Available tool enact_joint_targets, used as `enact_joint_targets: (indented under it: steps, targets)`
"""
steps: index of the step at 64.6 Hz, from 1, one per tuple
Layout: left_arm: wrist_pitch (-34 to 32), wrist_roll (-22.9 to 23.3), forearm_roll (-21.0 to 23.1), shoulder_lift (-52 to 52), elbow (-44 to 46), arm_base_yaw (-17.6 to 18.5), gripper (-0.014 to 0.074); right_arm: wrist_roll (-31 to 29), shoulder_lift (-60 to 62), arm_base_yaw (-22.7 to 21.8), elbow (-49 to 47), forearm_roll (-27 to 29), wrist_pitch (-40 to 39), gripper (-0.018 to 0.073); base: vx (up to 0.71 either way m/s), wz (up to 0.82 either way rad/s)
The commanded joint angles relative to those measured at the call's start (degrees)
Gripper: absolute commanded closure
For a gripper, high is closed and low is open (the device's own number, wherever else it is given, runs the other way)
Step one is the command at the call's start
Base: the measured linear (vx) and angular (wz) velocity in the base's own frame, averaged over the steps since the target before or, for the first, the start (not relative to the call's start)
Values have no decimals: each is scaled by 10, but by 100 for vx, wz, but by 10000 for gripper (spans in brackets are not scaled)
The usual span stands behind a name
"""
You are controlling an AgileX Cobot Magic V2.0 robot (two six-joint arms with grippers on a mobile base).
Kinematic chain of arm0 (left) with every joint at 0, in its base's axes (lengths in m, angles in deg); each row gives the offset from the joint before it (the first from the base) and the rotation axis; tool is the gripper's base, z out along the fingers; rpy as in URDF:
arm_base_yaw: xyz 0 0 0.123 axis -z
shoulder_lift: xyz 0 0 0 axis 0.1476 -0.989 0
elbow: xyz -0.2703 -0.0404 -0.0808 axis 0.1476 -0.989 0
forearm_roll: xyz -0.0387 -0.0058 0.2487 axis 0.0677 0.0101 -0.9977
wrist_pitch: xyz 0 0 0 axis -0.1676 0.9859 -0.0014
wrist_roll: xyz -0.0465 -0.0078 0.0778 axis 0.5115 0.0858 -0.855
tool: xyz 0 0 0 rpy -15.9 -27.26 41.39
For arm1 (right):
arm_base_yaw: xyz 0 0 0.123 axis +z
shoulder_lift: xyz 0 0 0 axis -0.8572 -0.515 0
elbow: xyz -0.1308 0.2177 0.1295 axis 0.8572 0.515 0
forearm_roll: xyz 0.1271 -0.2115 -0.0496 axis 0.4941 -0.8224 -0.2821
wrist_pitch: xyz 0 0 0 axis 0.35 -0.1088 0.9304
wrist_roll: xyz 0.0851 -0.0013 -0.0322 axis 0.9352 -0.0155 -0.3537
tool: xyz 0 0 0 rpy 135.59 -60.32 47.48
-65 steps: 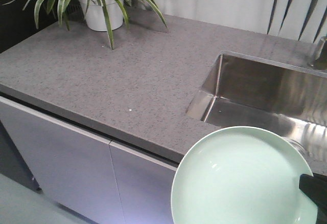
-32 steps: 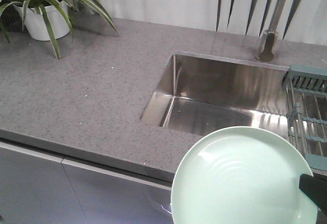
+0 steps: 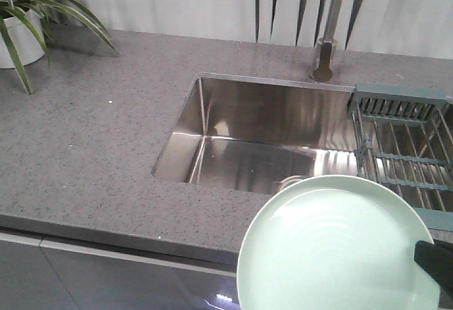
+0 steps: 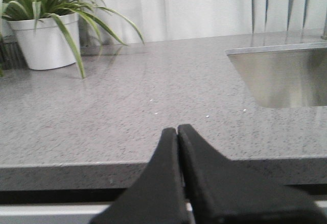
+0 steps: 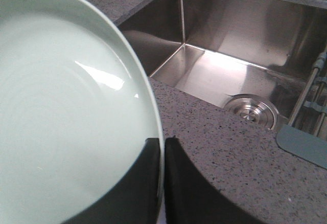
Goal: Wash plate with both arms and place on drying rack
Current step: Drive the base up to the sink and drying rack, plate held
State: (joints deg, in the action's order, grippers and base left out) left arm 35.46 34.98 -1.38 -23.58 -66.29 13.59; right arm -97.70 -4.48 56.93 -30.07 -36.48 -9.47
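The pale mint-green plate [image 3: 333, 246] hangs in the air in front of the counter edge, low and right in the front view. My right gripper [image 5: 162, 141] is shut on the plate's [image 5: 66, 111] rim, one finger on each face; only its black tip [image 3: 433, 260] shows in the front view. The drying rack [image 3: 403, 154] of steel rods lies over the right end of the sink, beyond the plate. My left gripper [image 4: 177, 129] is shut with nothing in it, level with the counter's front edge and left of the sink.
The steel sink basin [image 3: 212, 133] is set into the grey speckled counter [image 3: 92, 147], with a faucet [image 3: 324, 55] behind it and a drain [image 5: 253, 111] in its floor. A potted plant [image 3: 18, 20] stands at the back left. Grey cabinet fronts run below.
The whole counter scene has slid left in the front view; the sink, faucet and drying rack have come more fully into sight. The plate and right gripper keep their place in the frame.
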Motion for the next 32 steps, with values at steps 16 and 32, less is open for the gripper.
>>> enact_joint_targets:
  steps: [16,32]
  targets:
    - [-39,4,1,7,16,4,603,0,-4,-4,-15,21,-31,561,2,-22]
    - [-39,4,1,7,16,4,603,0,-4,-4,-15,21,-31,561,4,-23]
